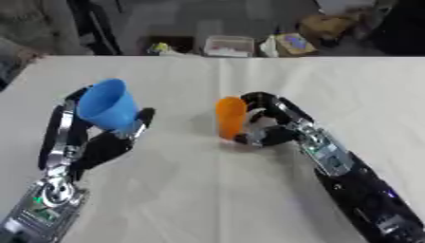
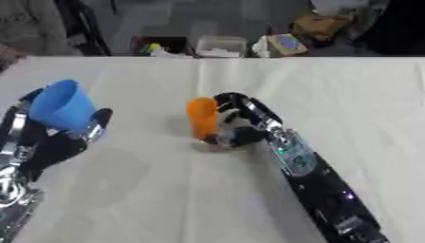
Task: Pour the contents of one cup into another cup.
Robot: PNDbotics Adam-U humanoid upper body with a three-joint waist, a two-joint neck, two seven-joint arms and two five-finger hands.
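Left hand (image 1: 104, 142) fingers clamp the blue plastic cup (image 1: 108, 104); right hand (image 1: 270, 123) fingers wrap the orange plastic cup (image 1: 231, 116), contents hidden, mid-table.

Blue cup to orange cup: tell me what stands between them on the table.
Nothing visible. The blue cup, held up by the left robot hand, and the orange cup, gripped by the right robot hand, have only bare table between them.
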